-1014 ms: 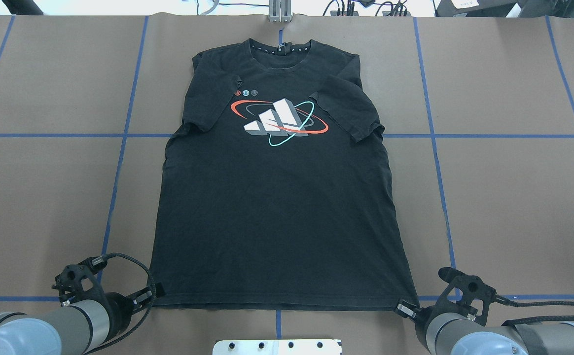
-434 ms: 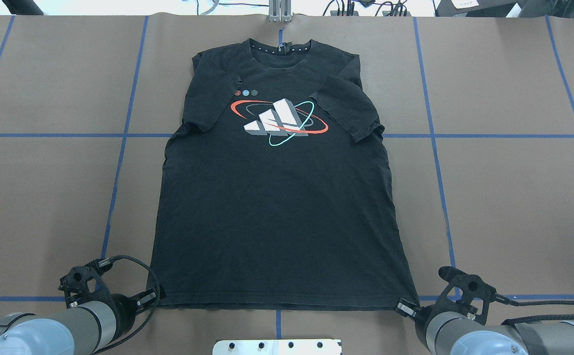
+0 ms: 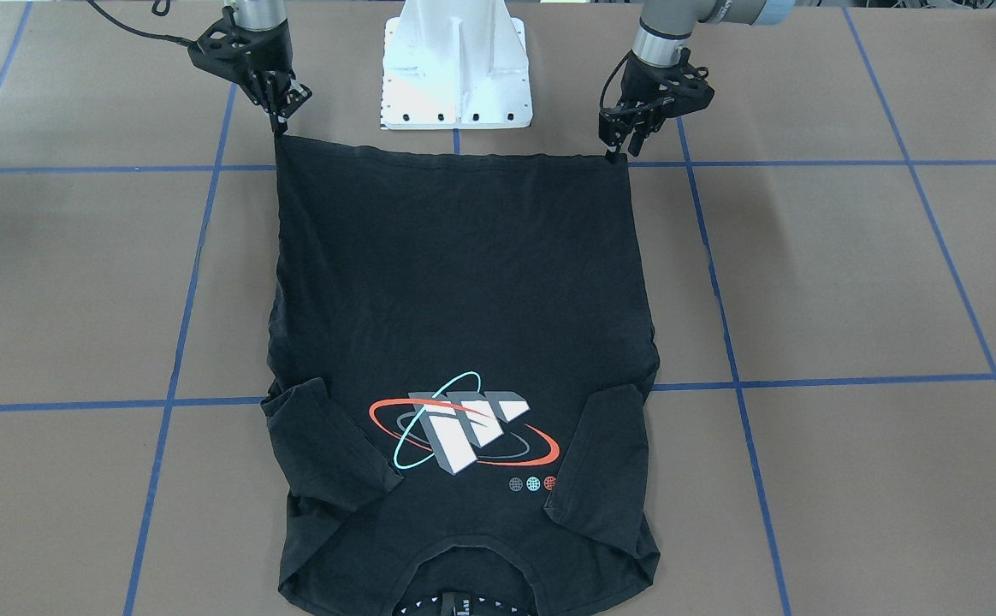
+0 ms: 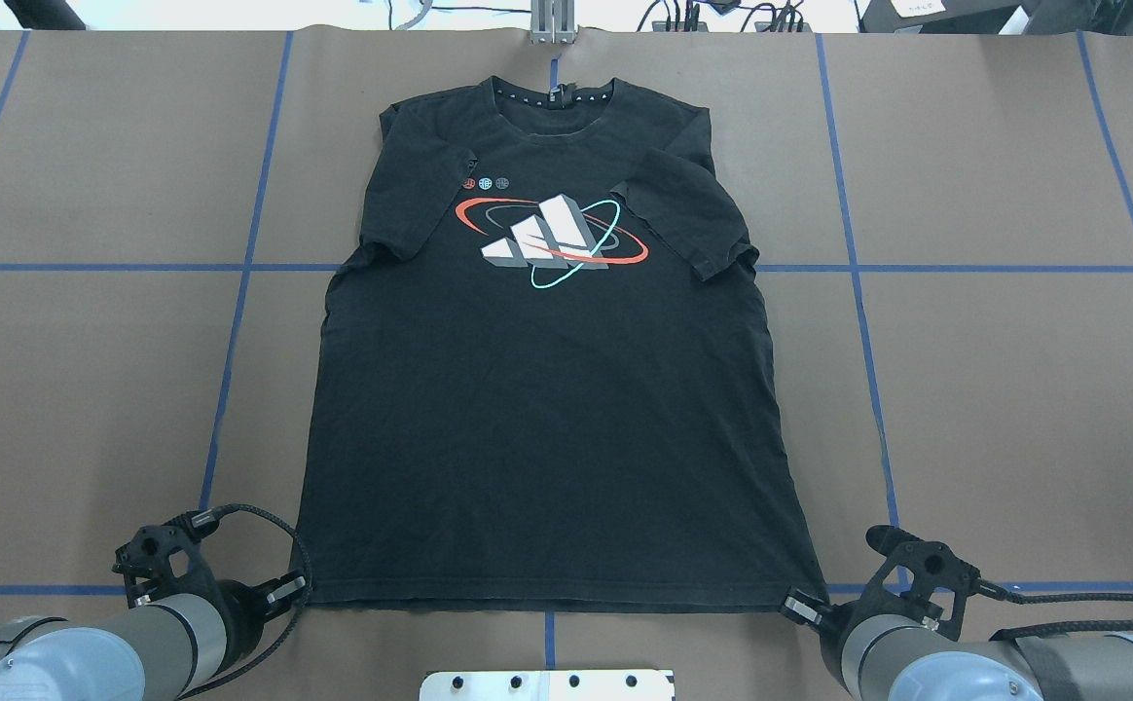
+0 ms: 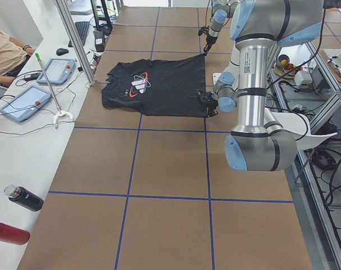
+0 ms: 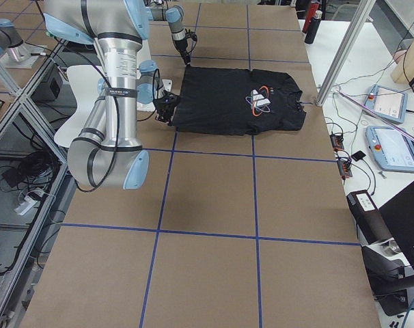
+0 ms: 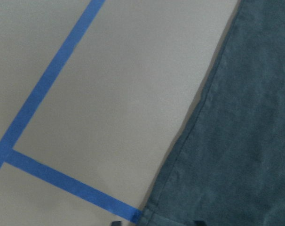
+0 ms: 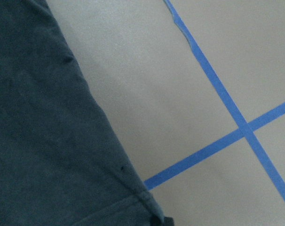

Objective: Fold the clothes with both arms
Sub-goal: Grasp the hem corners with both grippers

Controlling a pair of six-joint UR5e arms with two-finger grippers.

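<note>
Closest in, a white pedestal (image 3: 455, 68) stands just behind the middle of the T-shirt's hem. The black T-shirt (image 4: 547, 419) lies flat on the brown desk (image 4: 995, 389), chest up, with its hem toward the robot and its collar (image 4: 549, 97) at the far end.

The left claw (image 3: 614, 154) sits low at one hem corner. In its wrist view two dark fingertips (image 7: 115, 222) show apart, with the corner of the cloth between them. The right claw (image 3: 278, 128) is down at the other hem corner, a tip touching the cloth. Whether it is clamped on the hem I cannot tell. The hem runs straight between the two.

Blue tape lines (image 4: 236, 331) cross the desk on either side of the shirt and pass under it. Farther up, both short sleeves are folded inward over the chest, and the one toward the right arm overlaps the edge of the white, red-orange and cyan logo (image 4: 552, 241).

Just past the collar a metal post (image 4: 552, 24) rises at the desk's edge, with cables beside it. Beyond that, two tablets (image 5: 24, 101) lie on a white side table where a person's arm (image 5: 1, 50) rests. A black bottle (image 5: 24, 198) and a red one (image 5: 10, 232) lie well away from the shirt.
</note>
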